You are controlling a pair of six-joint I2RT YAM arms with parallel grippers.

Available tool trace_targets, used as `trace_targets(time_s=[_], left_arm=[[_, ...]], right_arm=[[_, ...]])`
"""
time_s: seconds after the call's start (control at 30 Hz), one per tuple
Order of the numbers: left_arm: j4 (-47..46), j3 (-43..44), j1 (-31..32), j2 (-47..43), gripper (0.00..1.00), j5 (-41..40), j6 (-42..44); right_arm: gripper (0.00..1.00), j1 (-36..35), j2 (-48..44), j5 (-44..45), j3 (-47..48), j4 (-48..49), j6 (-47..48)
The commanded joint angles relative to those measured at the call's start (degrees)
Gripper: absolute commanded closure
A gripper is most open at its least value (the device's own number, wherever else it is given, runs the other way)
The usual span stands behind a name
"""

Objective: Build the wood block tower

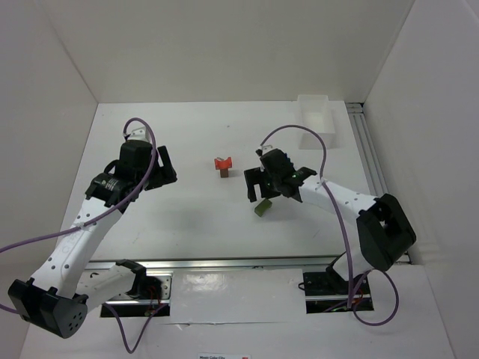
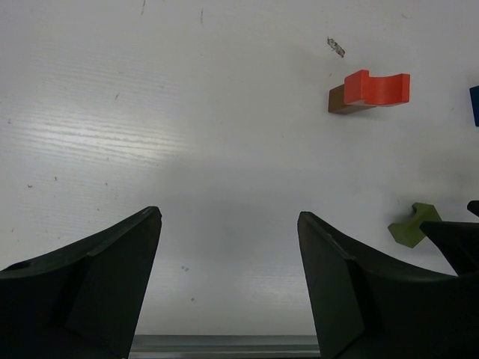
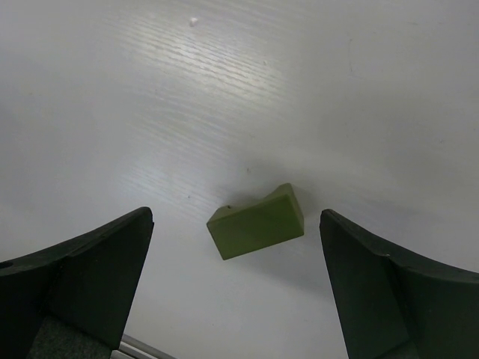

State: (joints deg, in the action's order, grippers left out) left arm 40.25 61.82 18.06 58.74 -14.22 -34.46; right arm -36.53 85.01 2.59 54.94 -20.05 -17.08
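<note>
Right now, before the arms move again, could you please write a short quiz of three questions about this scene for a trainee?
1. True or false: the red block sits on the brown block.
2. Which block lies under the open right gripper? A brown block, B green block, C red block.
3. In one word: what does the left gripper hold?

Key: 1 true; 2 B; 3 nothing.
</note>
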Motion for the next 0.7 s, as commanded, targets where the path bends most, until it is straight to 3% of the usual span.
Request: trace_targets(time_s=[0.0,0.43,0.67], left_arm=[[-1.23,1.46,-0.31,-0.73,0.14,0.68,0.71],[-1.23,1.46,-0.31,-0.73,0.14,0.16,0.71],[-1.23,1.46,-0.31,-0.73,0.14,0.16,0.71]], right_arm=[[0.00,1.55,0.94,-1.88,-1.67,1.68,0.73],[0.00,3.40,5.16,-14.71,-3.52,5.20,2.32],[0.00,0.42,3.93,-12.27,-4.05,3.89,2.32]])
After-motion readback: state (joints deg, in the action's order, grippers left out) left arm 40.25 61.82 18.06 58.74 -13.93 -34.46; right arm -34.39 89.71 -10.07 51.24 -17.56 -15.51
